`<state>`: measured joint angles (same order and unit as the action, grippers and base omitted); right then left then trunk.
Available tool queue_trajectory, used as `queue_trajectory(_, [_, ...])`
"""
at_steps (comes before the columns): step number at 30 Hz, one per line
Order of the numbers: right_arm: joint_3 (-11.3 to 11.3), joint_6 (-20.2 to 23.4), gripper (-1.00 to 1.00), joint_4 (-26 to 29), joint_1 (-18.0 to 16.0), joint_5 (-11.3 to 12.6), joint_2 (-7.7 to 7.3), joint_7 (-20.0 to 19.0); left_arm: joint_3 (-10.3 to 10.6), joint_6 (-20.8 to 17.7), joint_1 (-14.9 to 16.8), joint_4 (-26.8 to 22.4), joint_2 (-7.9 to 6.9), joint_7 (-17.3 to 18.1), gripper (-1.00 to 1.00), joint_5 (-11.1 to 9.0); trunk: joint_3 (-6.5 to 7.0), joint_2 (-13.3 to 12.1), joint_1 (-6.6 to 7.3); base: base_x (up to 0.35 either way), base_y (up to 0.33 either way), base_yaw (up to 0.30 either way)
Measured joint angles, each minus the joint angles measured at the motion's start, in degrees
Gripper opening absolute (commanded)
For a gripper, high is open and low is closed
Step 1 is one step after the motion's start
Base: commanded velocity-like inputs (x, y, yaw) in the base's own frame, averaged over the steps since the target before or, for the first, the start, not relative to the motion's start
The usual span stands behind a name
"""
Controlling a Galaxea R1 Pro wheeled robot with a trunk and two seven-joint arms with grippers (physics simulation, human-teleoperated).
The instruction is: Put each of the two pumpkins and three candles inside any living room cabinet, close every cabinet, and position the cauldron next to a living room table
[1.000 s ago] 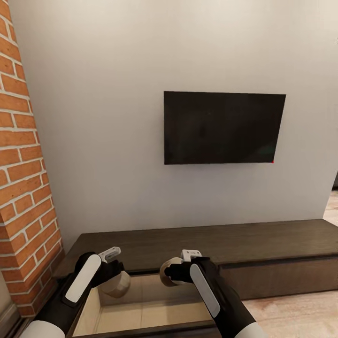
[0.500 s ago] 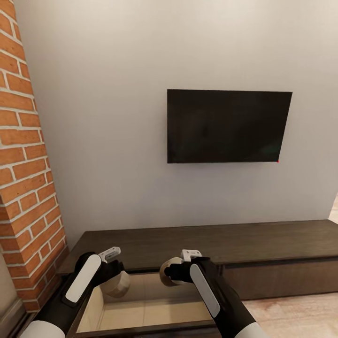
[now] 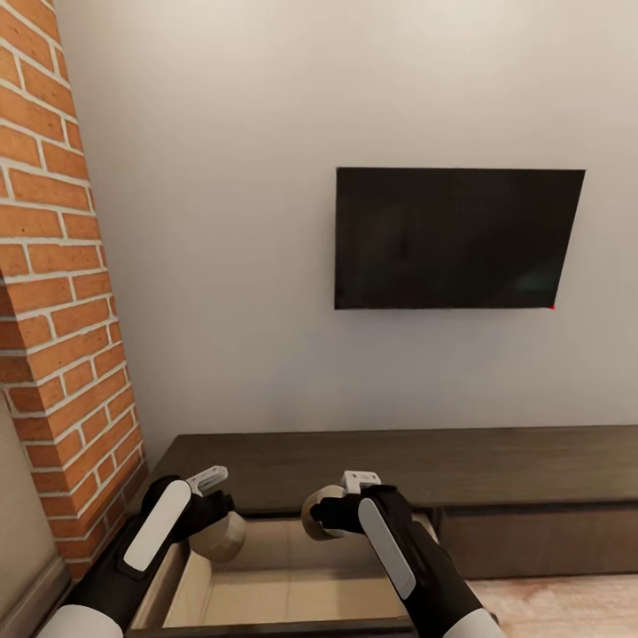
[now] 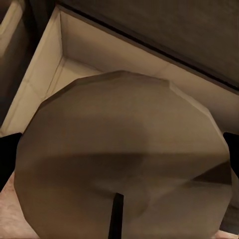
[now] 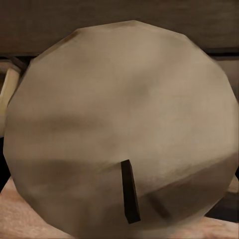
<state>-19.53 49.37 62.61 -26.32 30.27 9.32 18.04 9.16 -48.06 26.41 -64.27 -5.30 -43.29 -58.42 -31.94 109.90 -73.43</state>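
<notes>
My left gripper (image 3: 215, 517) is shut on a round beige candle (image 3: 225, 538) with a dark wick, seen close up as the candle (image 4: 124, 149) in the left wrist view. My right gripper (image 3: 324, 514) is shut on a second beige candle (image 3: 314, 514), the same candle (image 5: 119, 119) in the right wrist view. Both hang over the open drawer (image 3: 292, 580) of the long, low, dark-brown cabinet (image 3: 408, 461). The drawer's pale inside (image 4: 94, 55) lies below the left candle.
A black TV (image 3: 454, 237) hangs on the grey wall above the cabinet. A red brick column (image 3: 62, 301) stands close on the left beside the drawer. Pale wooden floor (image 3: 567, 602) shows at the lower right.
The whole picture has slid to the right, so the camera has turned. Both grippers still hold their candles in the same pose over the open drawer.
</notes>
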Motion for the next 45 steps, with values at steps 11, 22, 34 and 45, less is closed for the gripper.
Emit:
queue_trajectory(11, [0.0, 0.0, -1.00, 0.1, 0.0, 0.0, 0.00, 0.0, 0.1, 0.0, 0.0, -0.1, 0.08, 0.0, -1.00, -0.1, 0.00, 0.0, 0.00, 0.134, 0.008, 0.000])
queue_trajectory(22, [0.0, 0.0, -1.00, 0.1, 0.0, 0.0, 0.00, 0.0, 0.0, 0.0, 0.0, -0.7, 0.08, 0.0, -1.00, -0.1, -0.36, 0.8, -0.44, 0.016, 0.000, 0.000])
queue_trajectory(34, [-0.1, 0.0, -1.00, 0.0, 0.0, -0.1, 0.00, -0.3, 0.1, 0.0, 0.0, -0.7, 0.05, 0.0, -1.00, 0.0, -2.51, 5.6, -3.08, 0.000, 0.000, 0.000])
queue_trajectory(45, [-0.1, 0.2, -1.00, 0.0, 0.0, 0.0, 0.00, -0.2, 0.0, 0.0, 0.0, -0.5, 0.02, 0.0, -1.00, -0.1, -4.49, 10.0, -5.50, 0.000, 0.000, 0.000])
